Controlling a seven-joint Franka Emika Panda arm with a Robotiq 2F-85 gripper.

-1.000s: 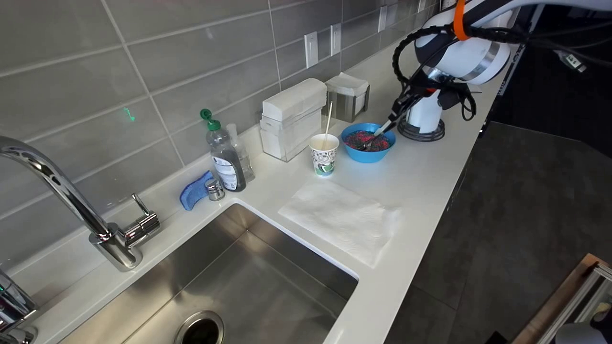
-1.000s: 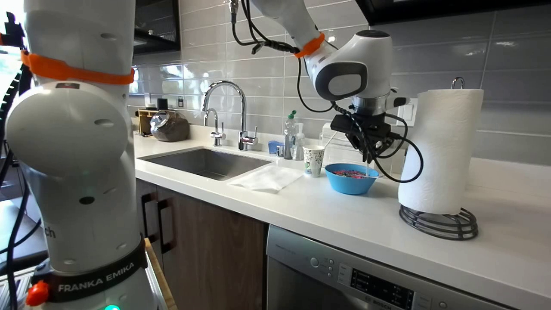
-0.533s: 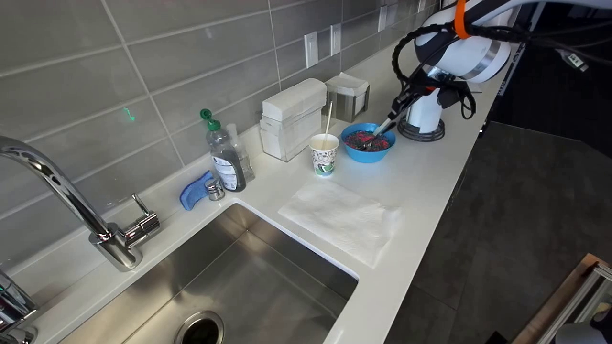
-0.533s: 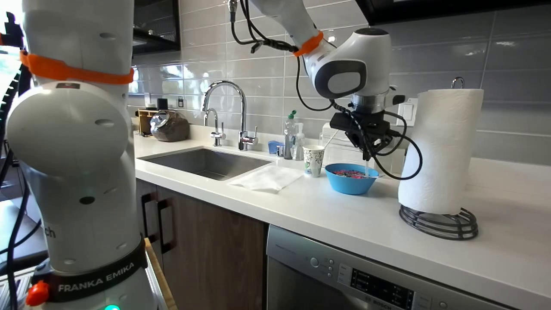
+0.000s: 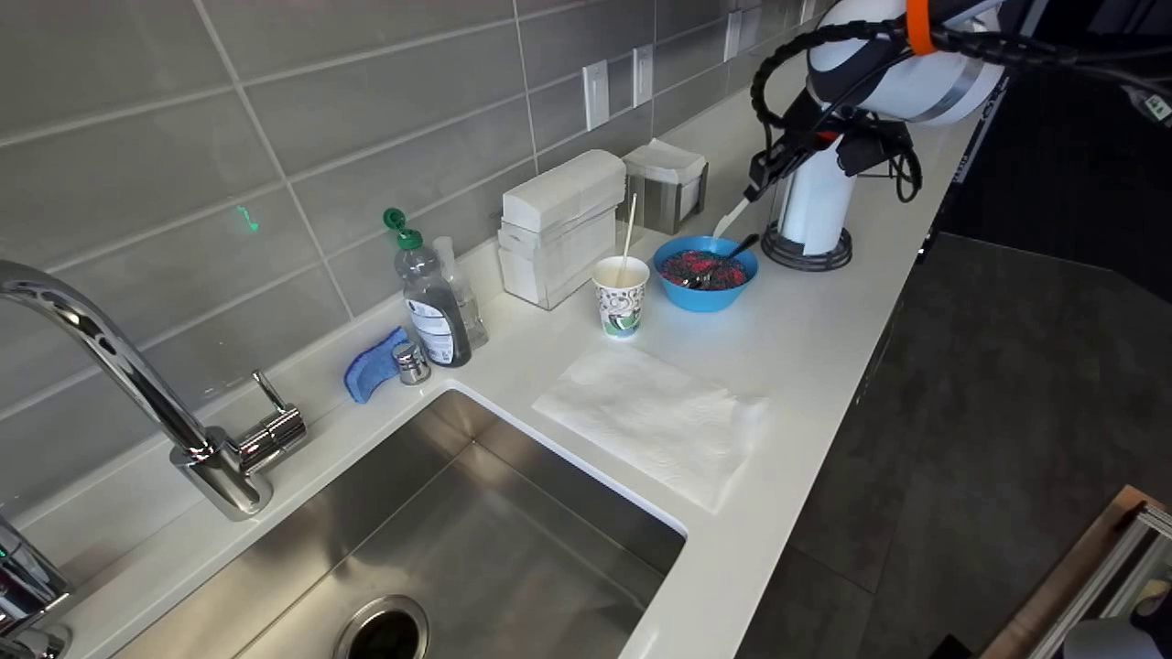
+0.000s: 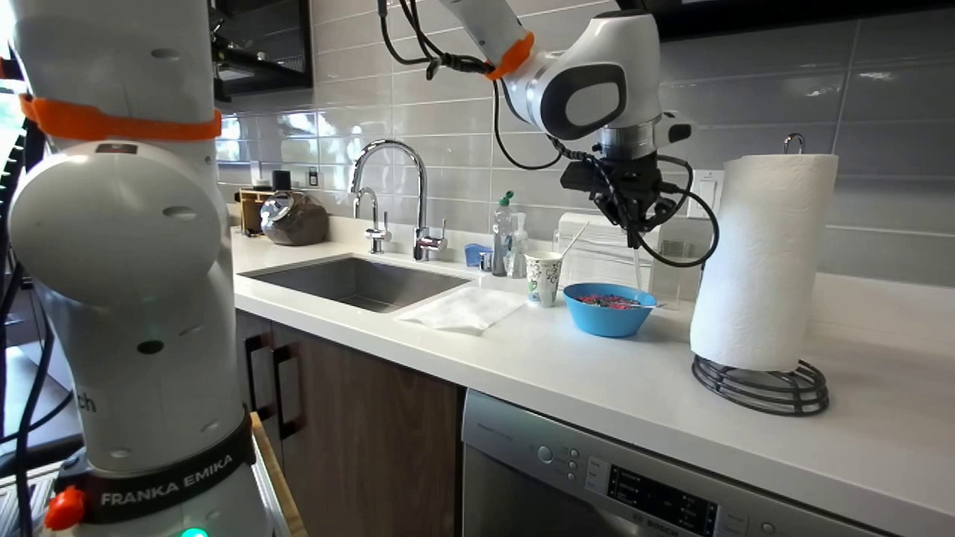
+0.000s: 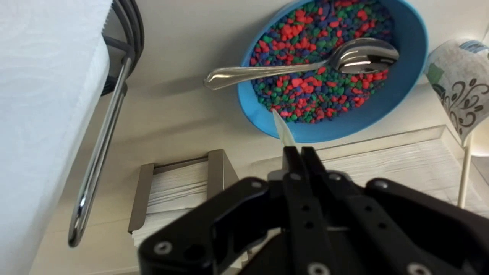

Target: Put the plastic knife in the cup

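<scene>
while the fingers (image 7: 291, 158) pinch the plastic knife (image 7: 283, 130), its long axis slants steeply, tip down.

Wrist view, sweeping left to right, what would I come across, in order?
From left to right: paper towel roll, napkin holder, blue bowl, patterned paper cup. The spoon and plastic knife overlap the bowl's span, so they are left out.

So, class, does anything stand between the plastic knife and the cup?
The blue bowl stands low along the way from the plastic knife to the cup; a thin stick leaning inside may crowd its mouth.
</scene>
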